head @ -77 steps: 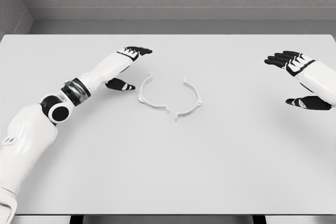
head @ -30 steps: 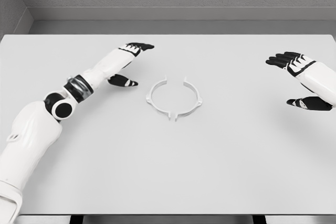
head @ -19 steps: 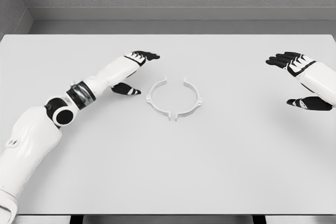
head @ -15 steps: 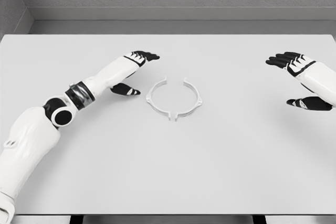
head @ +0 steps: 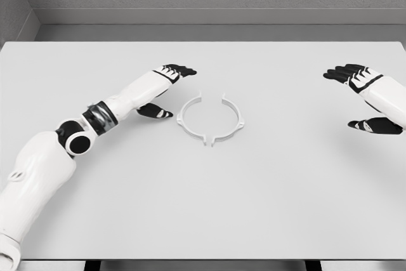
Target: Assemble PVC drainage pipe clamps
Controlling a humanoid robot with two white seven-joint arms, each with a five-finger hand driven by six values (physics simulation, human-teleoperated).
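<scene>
Two white half-ring clamp pieces lie on the table, facing each other as a near-closed ring. The left clamp half (head: 186,118) and the right clamp half (head: 235,120) do not touch, with a small gap at the near side and at the far side. My left hand (head: 166,90) hovers just left of the ring, fingers spread and holding nothing, its thumb (head: 156,112) close to the left half. My right hand (head: 358,96) hangs open at the far right edge, well away from the ring.
The white table (head: 203,207) fills the view, with its front edge at the bottom. A grey wall runs behind its far edge.
The left clamp half slid right and came close to the right half, not yet touching it. My left hand then eased slightly right and nearer. The right hand barely moved.
</scene>
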